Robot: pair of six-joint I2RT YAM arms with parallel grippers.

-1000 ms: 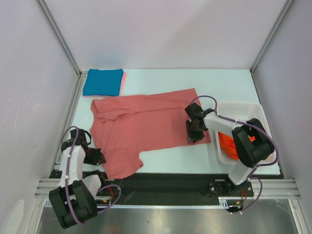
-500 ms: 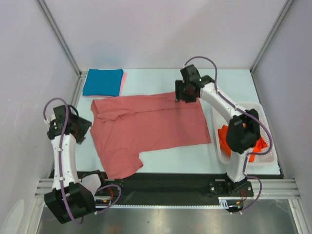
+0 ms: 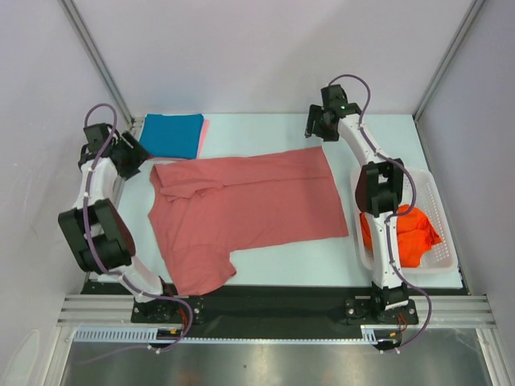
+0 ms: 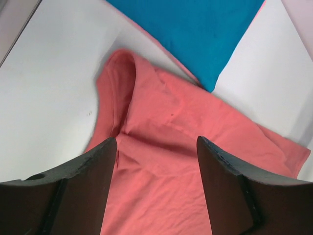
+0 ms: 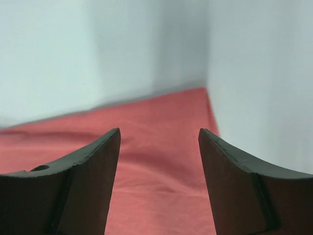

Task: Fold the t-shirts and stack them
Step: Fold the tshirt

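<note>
Plainly, left fingers (image 4: 80, 196) and right fingers (image 5: 237, 196) gape empty beside the creased, soft salmon-red t-shirt (image 3: 249, 209).

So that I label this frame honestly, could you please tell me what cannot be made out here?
Light pink t-shirt, top view: the teal t-shirt covers all but one edge.
Orange-red t-shirts in the basket, top view: bunched and crossed by the right arm, so uncountable.
Salmon t-shirt, right wrist view: blurred, cut off by the frame's edges.
</note>
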